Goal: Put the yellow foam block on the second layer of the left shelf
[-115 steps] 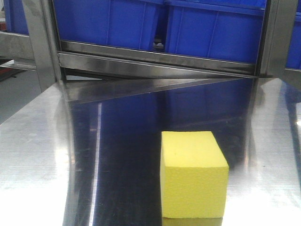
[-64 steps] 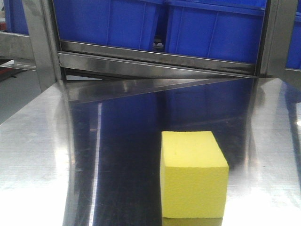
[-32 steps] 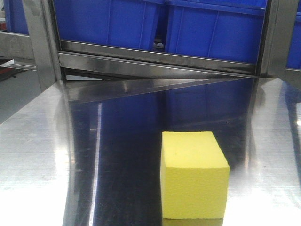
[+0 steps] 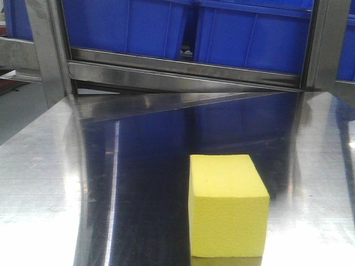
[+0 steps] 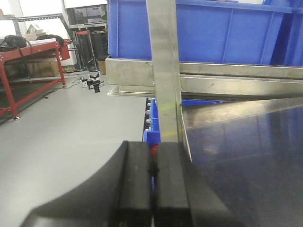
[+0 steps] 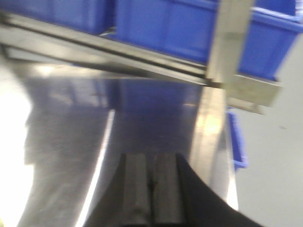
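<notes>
yellow foam block (image 4: pixel 228 208) on steel table (image 4: pixel 39 183); blue bins (image 4: pixel 249 36) behind — contents hidden; left gripper (image 5: pixel 152 151), right gripper (image 6: pixel 150 161) closed, empty.

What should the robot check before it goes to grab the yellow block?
1. Yellow foam block sitting flat on the steel surface: ok.
2. Nothing touching or crowding the block: ok.
3. Left hand open for grabbing: not ok, its fingers are pressed together with nothing between them.
4. Right hand open: not ok, also shut on nothing.
5. Right wrist view sharp: not ok, it is blurred.
6. Room on the left shelf's second layer: cannot tell; only blue bins show on a shelf behind.
</notes>
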